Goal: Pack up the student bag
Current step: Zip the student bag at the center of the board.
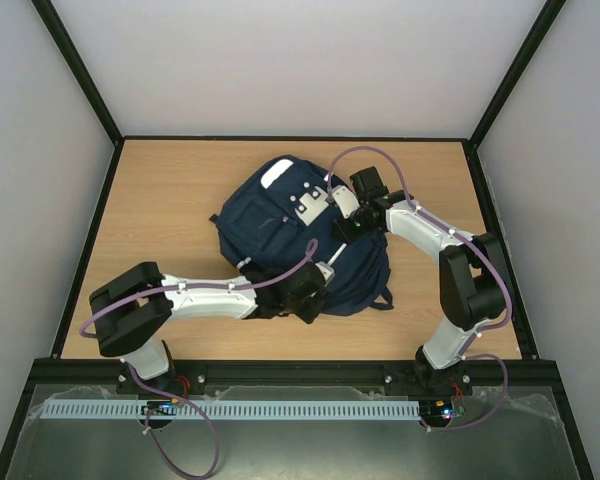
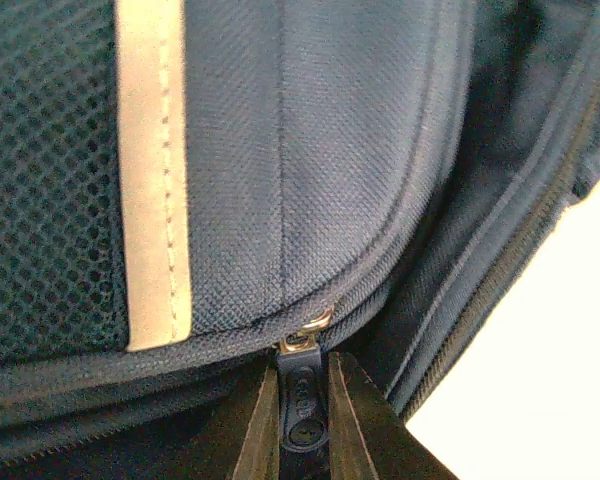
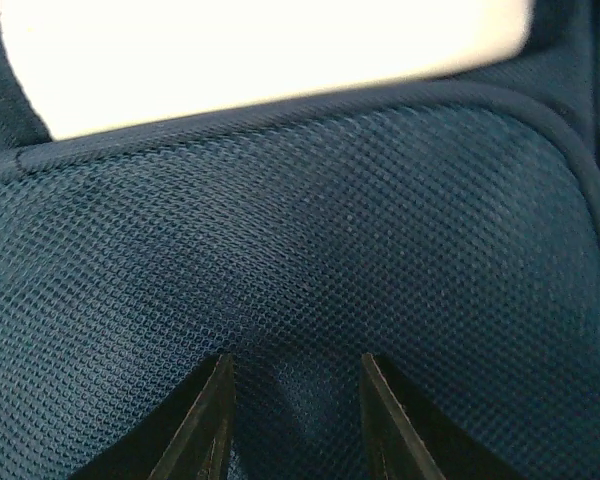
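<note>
A: Where's our student bag (image 1: 280, 225)?

B: Mid-surface (image 1: 170, 200), lying flat. Its long axis runs diagonally: the top end with the white patch (image 1: 278, 177) points far-left, the bottom near-right. Navy fabric, with a pale stripe (image 2: 152, 180) beside mesh.

A: Fingers?

B: Our left fingers (image 2: 255, 440) are pinched narrow on the zipper pull (image 2: 304, 405). Our right fingers (image 3: 195, 440) are spread apart, tips against the navy mesh panel (image 3: 330, 250).
</note>
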